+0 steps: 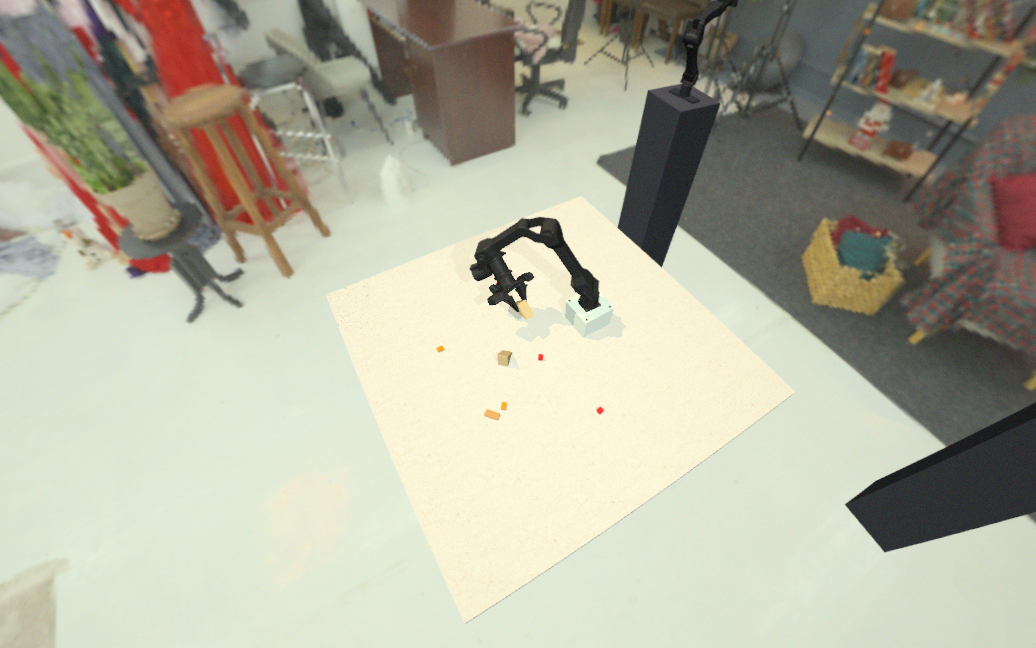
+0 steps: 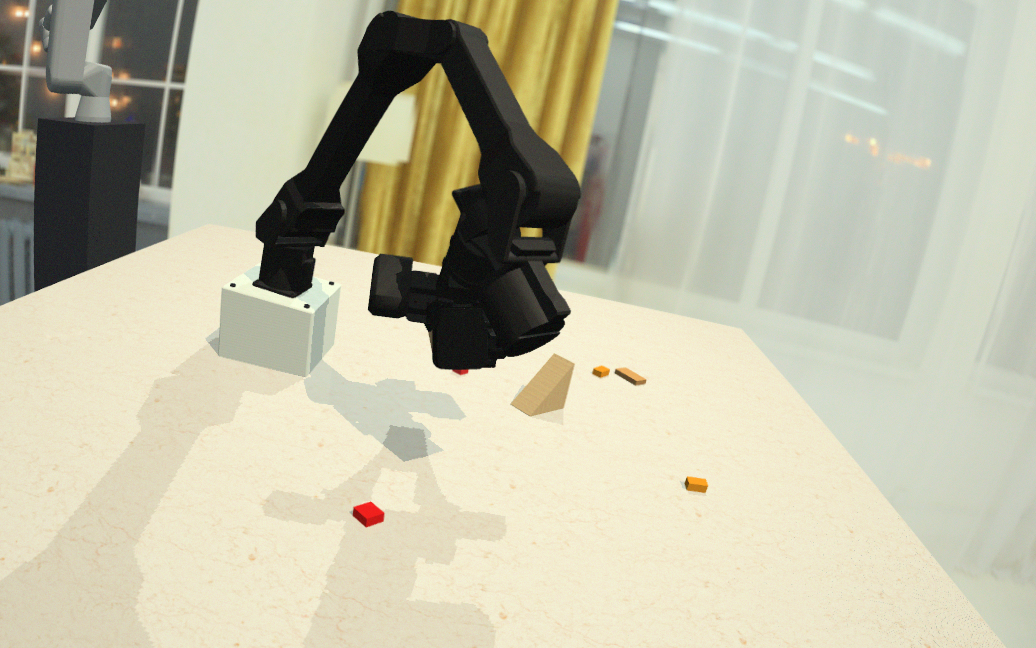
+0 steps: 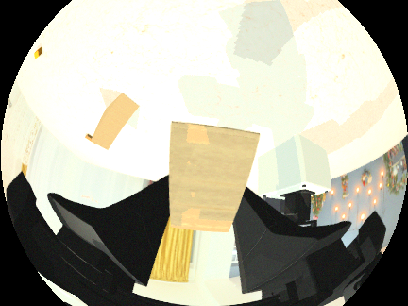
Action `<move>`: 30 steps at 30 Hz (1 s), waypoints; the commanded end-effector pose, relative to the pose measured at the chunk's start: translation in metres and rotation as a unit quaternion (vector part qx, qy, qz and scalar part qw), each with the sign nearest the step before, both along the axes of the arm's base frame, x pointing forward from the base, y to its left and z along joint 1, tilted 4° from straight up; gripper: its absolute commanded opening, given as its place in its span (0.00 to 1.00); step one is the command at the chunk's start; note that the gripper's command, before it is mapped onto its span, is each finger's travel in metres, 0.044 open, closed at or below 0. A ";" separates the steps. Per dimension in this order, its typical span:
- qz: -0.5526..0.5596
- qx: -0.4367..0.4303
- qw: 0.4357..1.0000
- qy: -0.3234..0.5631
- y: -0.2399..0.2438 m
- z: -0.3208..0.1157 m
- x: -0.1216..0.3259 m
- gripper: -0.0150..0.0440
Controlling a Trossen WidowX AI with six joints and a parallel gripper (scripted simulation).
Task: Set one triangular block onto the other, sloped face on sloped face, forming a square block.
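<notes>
My gripper point(image 1: 521, 304) point(image 3: 204, 181) is shut on one tan triangular block point(image 1: 525, 309) point(image 3: 212, 175), holding it above the table point(image 1: 565, 473) point(image 2: 534, 565). A finger lies on each side of the block in the wrist view. In the exterior view the hand hides this block and the fingertips. The other triangular block point(image 1: 504, 358) point(image 2: 546, 386) point(image 3: 113, 124) stands on the table, apart from the held one, its sloped face towards the arm's side in the exterior view.
The arm's pale base box point(image 1: 599, 320) point(image 2: 263, 328) point(image 3: 312, 162) stands near the gripper. Small red pieces point(image 1: 540, 356) point(image 1: 599, 410) point(image 2: 368, 514), small orange pieces point(image 1: 440, 349) point(image 1: 503, 405) point(image 2: 696, 484) and a longer brown piece point(image 1: 492, 414) point(image 2: 630, 375) lie around the standing block.
</notes>
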State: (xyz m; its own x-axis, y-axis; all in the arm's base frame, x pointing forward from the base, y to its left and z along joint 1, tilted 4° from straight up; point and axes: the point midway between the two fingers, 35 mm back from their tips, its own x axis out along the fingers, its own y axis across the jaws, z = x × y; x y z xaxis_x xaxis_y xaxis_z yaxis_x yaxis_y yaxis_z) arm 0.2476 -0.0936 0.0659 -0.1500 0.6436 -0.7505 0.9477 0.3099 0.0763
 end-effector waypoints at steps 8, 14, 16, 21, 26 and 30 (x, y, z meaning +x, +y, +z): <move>0.103 -0.025 0.992 -0.075 0.005 -0.001 -0.003 0.25; 0.186 -0.044 0.973 -0.130 0.008 -0.001 -0.004 0.25; 0.214 -0.050 0.964 -0.148 0.009 -0.001 -0.005 0.25; 0.284 -0.064 0.938 -0.188 0.011 -0.001 -0.006 0.25; 0.352 -0.078 0.905 -0.225 0.013 -0.001 -0.007 0.25; 0.406 -0.088 0.874 -0.251 0.014 -0.001 -0.007 0.25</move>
State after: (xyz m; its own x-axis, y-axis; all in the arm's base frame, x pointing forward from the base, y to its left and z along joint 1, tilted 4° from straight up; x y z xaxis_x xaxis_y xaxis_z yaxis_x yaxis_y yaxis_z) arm 0.2430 -0.0813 0.0666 -0.1290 0.3856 -0.9136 0.3868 0.8679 0.3117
